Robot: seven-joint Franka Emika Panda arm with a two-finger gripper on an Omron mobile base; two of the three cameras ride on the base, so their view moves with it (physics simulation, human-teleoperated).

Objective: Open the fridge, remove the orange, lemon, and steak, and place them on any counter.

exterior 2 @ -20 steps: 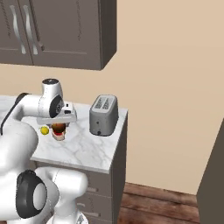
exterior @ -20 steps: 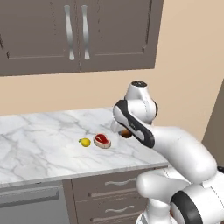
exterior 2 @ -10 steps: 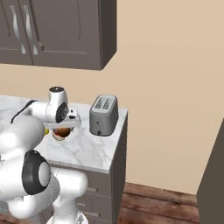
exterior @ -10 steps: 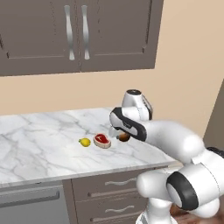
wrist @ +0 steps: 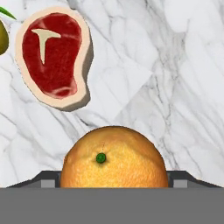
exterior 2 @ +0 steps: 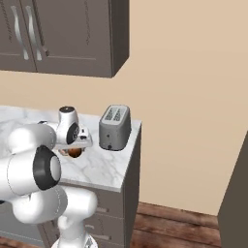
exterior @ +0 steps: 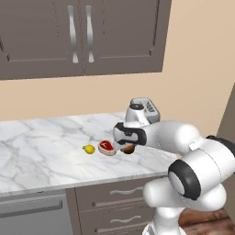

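Observation:
On the white marble counter [exterior: 46,151] lie the yellow lemon [exterior: 89,148] and, right of it, the red steak [exterior: 107,147] with its pale fat rim. My gripper [exterior: 128,146] hangs low over the counter just right of the steak, shut on the orange [exterior: 128,149]. The hand view looks straight down: the orange [wrist: 113,157] fills the bottom middle between the jaws, the steak [wrist: 54,54] lies at upper left, and a bit of the lemon [wrist: 2,37] shows at the left edge. From the right, the orange [exterior 2: 74,152] shows under the gripper [exterior 2: 73,148].
A grey toaster [exterior 2: 115,127] stands at the counter's right end, close behind the hand. Dark brown wall cabinets [exterior: 78,36] hang above. A tall dark grey body [exterior 2: 235,193] rises at the far right; I cannot tell whether it is the fridge.
The hand has come down with the orange toward the counter, ending just right of the steak. Lemon and steak have stayed where they were.

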